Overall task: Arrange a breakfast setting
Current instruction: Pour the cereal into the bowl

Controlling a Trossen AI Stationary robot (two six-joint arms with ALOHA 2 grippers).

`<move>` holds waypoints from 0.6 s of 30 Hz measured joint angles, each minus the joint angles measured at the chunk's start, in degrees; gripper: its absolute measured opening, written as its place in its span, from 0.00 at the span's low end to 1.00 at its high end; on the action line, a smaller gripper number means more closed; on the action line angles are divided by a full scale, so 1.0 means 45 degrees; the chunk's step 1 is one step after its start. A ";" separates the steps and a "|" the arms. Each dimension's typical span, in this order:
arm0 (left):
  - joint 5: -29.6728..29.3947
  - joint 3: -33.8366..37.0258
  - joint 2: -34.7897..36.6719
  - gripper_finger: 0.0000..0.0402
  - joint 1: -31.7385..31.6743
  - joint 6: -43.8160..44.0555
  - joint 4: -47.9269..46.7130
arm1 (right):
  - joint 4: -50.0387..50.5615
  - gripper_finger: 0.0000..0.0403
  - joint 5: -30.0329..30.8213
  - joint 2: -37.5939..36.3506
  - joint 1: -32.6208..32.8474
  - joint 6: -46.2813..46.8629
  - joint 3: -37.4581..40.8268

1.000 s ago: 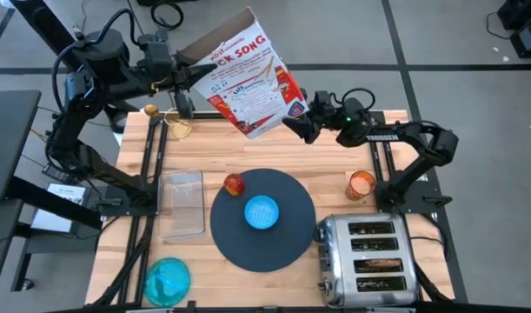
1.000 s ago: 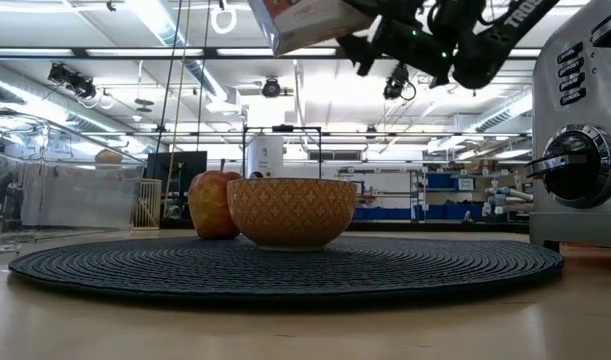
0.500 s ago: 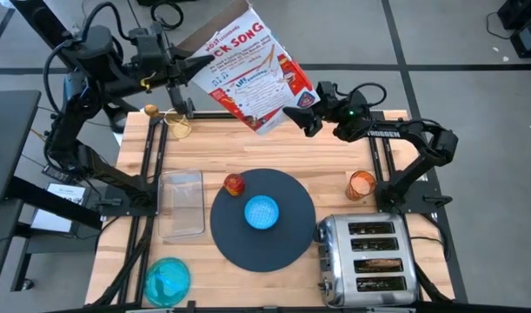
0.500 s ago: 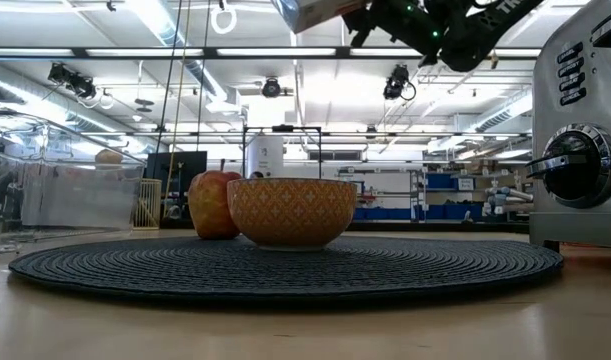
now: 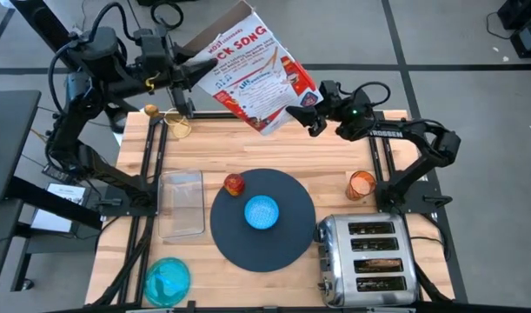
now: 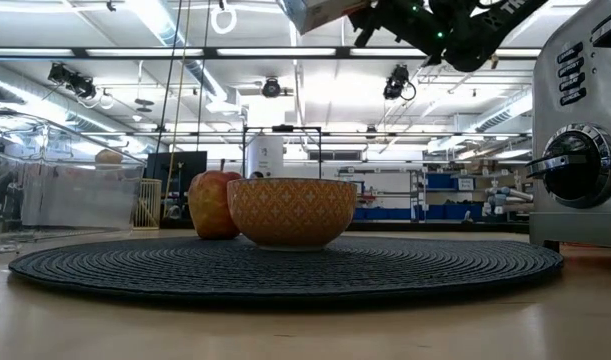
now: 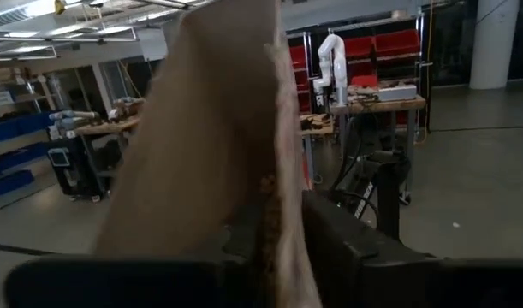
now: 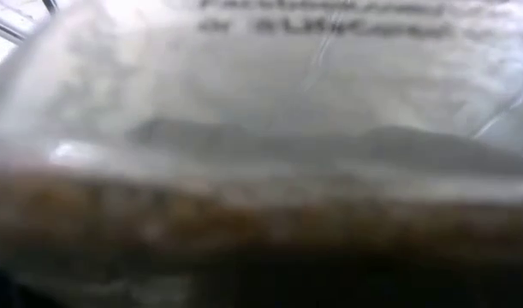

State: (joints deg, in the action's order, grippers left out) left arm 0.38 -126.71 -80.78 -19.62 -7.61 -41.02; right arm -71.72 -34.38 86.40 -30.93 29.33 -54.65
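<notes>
Box (image 5: 252,74) reading "SONG" hangs gripped by left tool (image 5: 180,71) and right tool (image 5: 307,111).

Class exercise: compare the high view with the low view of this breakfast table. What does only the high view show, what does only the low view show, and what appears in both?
Only the high view shows the teal plate, the orange cup, the clear tray, the printed face of the cereal box and the left gripper at its top edge.

Only the low view shows the bowl's patterned outer wall, the toaster's knob and the room behind.

Both show the bowl and the apple on the mat, the toaster, and the right gripper holding the raised box.
</notes>
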 joint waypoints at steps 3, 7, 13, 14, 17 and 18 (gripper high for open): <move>0.0010 -0.0308 0.0086 0.32 0.0002 0.0252 -0.0028 | -0.0057 0.62 -0.0416 -0.0303 -0.0292 0.0233 0.0267; 0.0117 -0.0832 0.0583 0.42 -0.0003 0.0232 -0.0258 | -0.0031 0.62 -0.0986 -0.0925 -0.0712 0.0581 0.0992; 0.0219 -0.0890 0.1390 0.47 0.0002 0.0595 -0.1760 | 0.0228 0.62 -0.2400 -0.2351 -0.1557 0.1232 0.2245; 0.0223 -0.0890 0.1450 0.47 0.0002 0.0867 -0.2160 | 0.0404 0.62 -0.2738 -0.2657 -0.1757 0.1251 0.2445; 0.0336 -0.0885 0.1502 0.46 0.0116 0.1630 -0.3548 | 0.1377 0.62 -0.3783 -0.3533 -0.2520 0.1231 0.2913; 0.0424 -0.0850 0.1468 0.45 0.0251 0.1848 -0.3990 | 0.1734 0.62 -0.4240 -0.3753 -0.2822 0.1204 0.3002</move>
State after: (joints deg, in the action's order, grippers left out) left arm 2.29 -130.54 -74.18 -18.49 0.70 -58.98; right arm -63.91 -53.46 69.52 -43.63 34.75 -41.15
